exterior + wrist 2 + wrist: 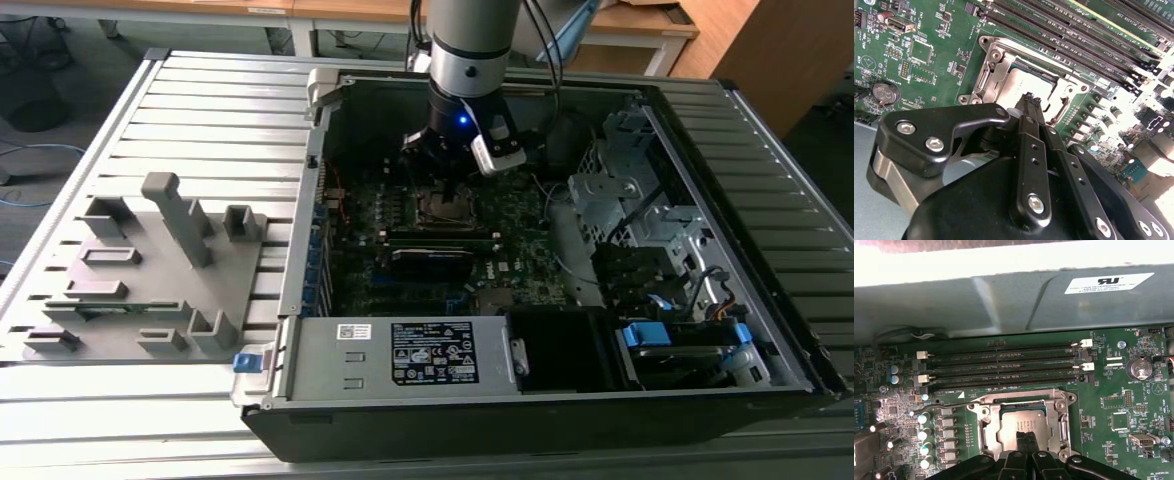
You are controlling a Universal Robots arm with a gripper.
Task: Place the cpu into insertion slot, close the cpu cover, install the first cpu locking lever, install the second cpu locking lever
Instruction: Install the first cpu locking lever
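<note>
Over the cpu framed by the cpu cover, the gripper hangs clenched

Dull silver-grey square cpu, seated flat in the insertion slot, metal top facing up. Thin silvery cpu cover lying flat over the slot, framing the chip, cut-out centre leaving its top bare.

Gripper above insertion slot
</note>
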